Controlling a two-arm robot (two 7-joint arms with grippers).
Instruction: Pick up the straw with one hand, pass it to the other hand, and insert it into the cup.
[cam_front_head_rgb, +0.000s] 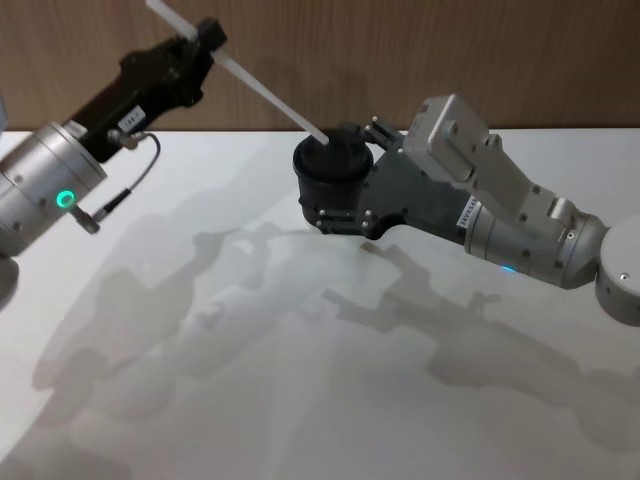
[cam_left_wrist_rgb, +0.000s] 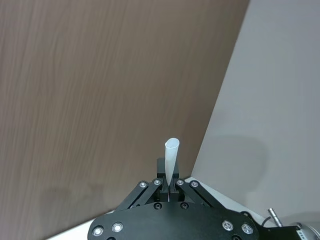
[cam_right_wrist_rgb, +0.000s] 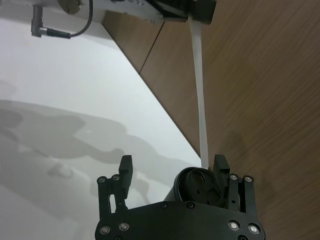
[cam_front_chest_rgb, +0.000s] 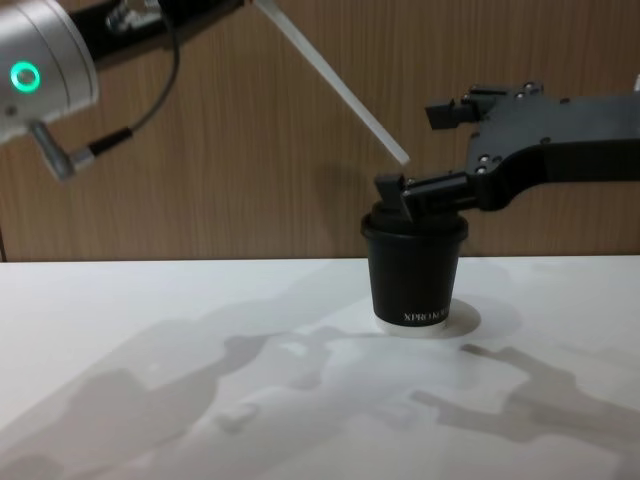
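The white straw (cam_front_head_rgb: 262, 90) runs slanted from my left gripper (cam_front_head_rgb: 205, 40) down to the cup (cam_front_head_rgb: 330, 160). Its lower tip sits at or just above the black lid (cam_front_chest_rgb: 390, 188); I cannot tell whether it is in the hole. The left gripper, on the silver wrist with the green ring, is shut on the straw's upper part (cam_left_wrist_rgb: 171, 156). The small black cup (cam_front_chest_rgb: 415, 275) stands upright on the white table. My right gripper (cam_front_chest_rgb: 440, 150) is open at lid height, with a finger on each side of the cup (cam_right_wrist_rgb: 197, 182). The straw (cam_right_wrist_rgb: 200, 100) passes close to one finger (cam_right_wrist_rgb: 220, 166).
The white table (cam_front_head_rgb: 300, 350) stretches bare in front of the cup, crossed by the arms' shadows. A brown wooden wall (cam_front_chest_rgb: 250, 150) rises right behind the table's back edge, close to the cup and both grippers. A thin cable (cam_front_head_rgb: 135, 185) loops off the left wrist.
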